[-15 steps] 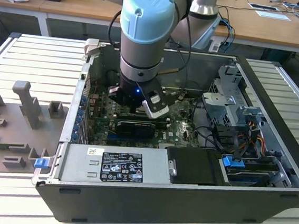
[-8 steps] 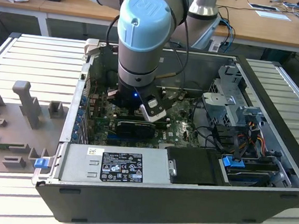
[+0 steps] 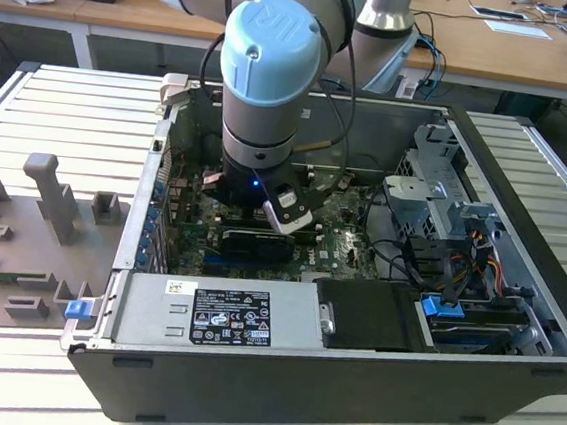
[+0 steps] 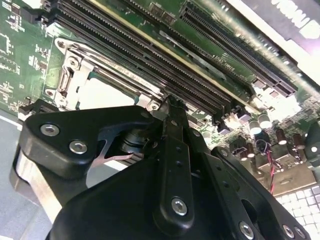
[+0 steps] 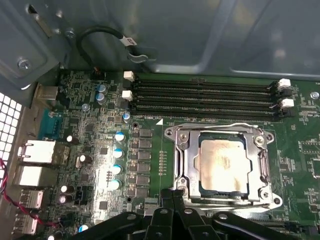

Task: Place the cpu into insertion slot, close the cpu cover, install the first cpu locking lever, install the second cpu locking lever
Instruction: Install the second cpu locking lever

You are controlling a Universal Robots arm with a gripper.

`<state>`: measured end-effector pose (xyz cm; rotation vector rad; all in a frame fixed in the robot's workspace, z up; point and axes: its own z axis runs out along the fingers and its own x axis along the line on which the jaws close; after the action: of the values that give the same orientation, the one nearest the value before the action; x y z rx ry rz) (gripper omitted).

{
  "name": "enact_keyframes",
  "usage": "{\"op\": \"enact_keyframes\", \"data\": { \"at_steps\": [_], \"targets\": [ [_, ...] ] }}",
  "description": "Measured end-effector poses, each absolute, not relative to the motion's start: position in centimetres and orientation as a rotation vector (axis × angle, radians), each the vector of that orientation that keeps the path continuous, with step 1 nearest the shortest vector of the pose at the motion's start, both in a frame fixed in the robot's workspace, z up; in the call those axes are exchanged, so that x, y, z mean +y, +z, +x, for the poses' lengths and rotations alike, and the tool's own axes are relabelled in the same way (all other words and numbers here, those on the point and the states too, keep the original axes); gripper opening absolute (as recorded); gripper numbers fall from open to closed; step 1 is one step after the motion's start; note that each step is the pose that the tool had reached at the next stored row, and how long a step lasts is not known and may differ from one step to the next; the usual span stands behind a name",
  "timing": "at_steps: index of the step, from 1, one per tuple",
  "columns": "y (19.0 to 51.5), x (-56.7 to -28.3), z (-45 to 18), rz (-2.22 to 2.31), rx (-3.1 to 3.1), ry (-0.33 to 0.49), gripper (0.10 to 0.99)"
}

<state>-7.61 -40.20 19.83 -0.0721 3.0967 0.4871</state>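
Grey slatted bench (image 3: 62,111), wooden desks (image 3: 132,12) behind. Open PC case (image 3: 521,246) mid-frame, green board (image 5: 90,130) inside. Pale silver cpu (image 5: 223,165) seated in slot (image 5: 176,150), cover (image 5: 263,165) down around it. Gripper (image 5: 172,197) just beside the slot rim, fingers together, holding nothing.

We see even, bright room light in the exterior view, with a soft sheen on the arm (image 3: 268,60)'s blue cap and deep shadow inside the case (image 3: 362,230) beneath it. In the second wrist view the gripper (image 4: 170,165) is dark and fairly sharp up close, while glare whitens the board (image 4: 280,100) beyond it. In the first wrist view the cpu (image 5: 223,165) is sharp, faintly glossy.
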Motion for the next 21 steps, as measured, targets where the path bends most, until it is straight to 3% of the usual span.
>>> {"op": "enact_keyframes", "data": {
  "at_steps": [21],
  "targets": [
    [21.0,-40.0,-7.9,-0.072,3.092,0.515,0.106]
  ]
}}
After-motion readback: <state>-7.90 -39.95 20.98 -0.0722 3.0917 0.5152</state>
